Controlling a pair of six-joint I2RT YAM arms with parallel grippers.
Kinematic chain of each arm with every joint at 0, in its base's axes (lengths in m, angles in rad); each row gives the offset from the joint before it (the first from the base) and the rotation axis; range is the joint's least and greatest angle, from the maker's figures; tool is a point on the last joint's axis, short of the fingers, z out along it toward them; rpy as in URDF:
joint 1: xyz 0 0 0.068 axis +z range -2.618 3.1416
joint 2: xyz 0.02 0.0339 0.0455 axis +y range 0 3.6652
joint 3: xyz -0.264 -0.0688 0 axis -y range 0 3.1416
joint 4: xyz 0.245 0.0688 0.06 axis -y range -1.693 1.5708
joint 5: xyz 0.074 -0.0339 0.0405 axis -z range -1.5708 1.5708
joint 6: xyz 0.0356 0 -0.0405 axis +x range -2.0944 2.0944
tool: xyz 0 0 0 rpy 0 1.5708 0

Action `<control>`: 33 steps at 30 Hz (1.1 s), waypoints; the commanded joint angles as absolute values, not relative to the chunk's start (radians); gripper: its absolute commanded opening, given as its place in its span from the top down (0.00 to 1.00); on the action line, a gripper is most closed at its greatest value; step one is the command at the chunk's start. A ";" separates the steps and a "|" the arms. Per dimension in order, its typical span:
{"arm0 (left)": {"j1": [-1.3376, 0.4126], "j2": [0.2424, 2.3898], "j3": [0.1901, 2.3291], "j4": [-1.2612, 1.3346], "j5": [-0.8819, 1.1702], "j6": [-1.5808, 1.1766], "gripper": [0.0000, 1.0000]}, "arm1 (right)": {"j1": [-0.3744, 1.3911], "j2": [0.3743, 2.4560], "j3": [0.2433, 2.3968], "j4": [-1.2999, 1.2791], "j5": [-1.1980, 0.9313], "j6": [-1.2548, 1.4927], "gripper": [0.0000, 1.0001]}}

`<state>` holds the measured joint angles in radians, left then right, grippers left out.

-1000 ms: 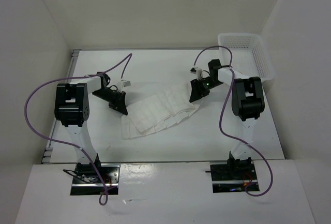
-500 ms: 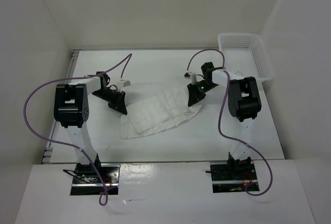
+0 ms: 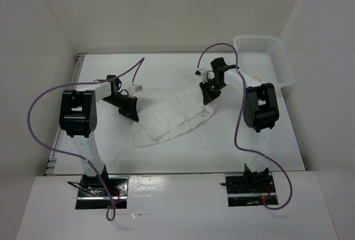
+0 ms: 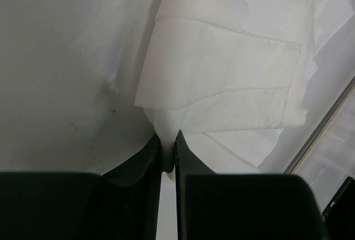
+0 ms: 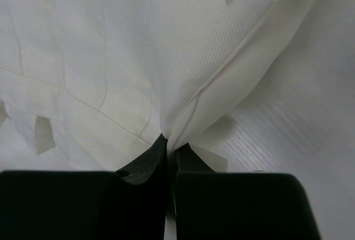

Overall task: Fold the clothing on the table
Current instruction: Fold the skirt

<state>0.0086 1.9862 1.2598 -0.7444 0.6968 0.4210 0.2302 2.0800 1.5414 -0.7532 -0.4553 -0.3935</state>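
The clothing (image 3: 172, 119) lies on the table (image 3: 183, 154) between the two arms. It is a white strip running slantwise from near-left to far-right, folded over itself in layers. White on white, its edges are hard to follow from above, and the scalloped hem shows only along the near side.

The left gripper (image 4: 167, 143) pinches the left corner of the clothing. In the left wrist view its dark jaws stand nearly together with a thin wad of cloth between them, and the fabric fans away from there. From overhead the gripper's own body covers that corner.

The right gripper (image 5: 170, 143) is pressed together on the opposite, far-right end. A ridge of fabric rises out of its closed jaws, and the tips are buried in the folds. Whether either corner is lifted off the table, I cannot tell.

A white mesh basket (image 3: 274, 57) stands at the far right corner, well apart from the clothing. Its inside is too pale to make out. Over both arms loop purple cables (image 3: 33, 118).
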 commanded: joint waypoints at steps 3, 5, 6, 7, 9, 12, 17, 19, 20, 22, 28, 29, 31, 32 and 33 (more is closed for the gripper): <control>-0.032 2.012 1.336 -0.693 0.689 0.358 1.00 | 0.307 1.976 1.667 -0.772 -0.215 -0.373 1.00; -0.044 2.022 1.347 -0.684 0.698 0.344 1.00 | 0.345 1.957 1.681 -0.772 -0.178 -0.373 1.00; -0.054 2.032 1.362 -0.674 0.698 0.335 1.00 | 0.359 1.957 1.681 -0.772 -0.151 -0.373 1.00; -0.054 2.033 1.377 -0.673 0.707 0.322 1.00 | 0.373 1.945 1.693 -0.772 -0.135 -0.373 1.00; -0.063 2.060 1.387 -0.673 0.718 0.313 1.00 | 0.413 1.934 1.704 -0.784 -0.124 -0.373 1.00; -0.074 2.086 1.416 -0.673 0.727 0.304 1.00 | 0.465 1.913 1.742 -0.807 -0.124 -0.364 1.00; -0.083 2.095 1.416 -0.673 0.747 0.295 1.00 | 0.555 1.936 1.839 -0.879 -0.124 -0.364 1.00; -0.083 2.095 1.416 -0.673 0.747 0.295 1.00 | 0.601 1.948 1.870 -0.900 -0.124 -0.364 1.00; -0.092 2.095 1.416 -0.673 0.747 0.295 1.00 | 0.632 1.962 1.897 -0.916 -0.124 -0.354 1.00; -0.092 2.095 1.416 -0.673 0.747 0.295 1.00 | 0.659 1.977 1.922 -0.934 -0.146 -0.354 1.00; -0.092 2.095 1.407 -0.664 0.756 0.295 1.00 | 0.767 2.029 1.983 -0.983 -0.146 -0.354 1.00; -0.092 2.095 1.407 -0.664 0.756 0.295 1.00 | 0.779 2.040 1.983 -0.983 -0.155 -0.354 1.00; -0.092 2.095 1.407 -0.664 0.756 0.295 1.00 | 0.810 2.051 1.983 -0.992 -0.155 -0.364 1.00; -0.092 2.095 1.407 -0.664 0.756 0.295 1.00 | 0.810 2.062 1.983 -0.992 -0.155 -0.364 1.00; -0.092 2.095 1.407 -0.664 0.756 0.295 1.00 | 0.824 2.072 1.973 -0.992 -0.164 -0.364 1.00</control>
<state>-0.0853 2.0785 1.3972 -0.6765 0.7235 0.3042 0.7948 2.0430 1.9411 -0.9573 -0.1394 -0.3614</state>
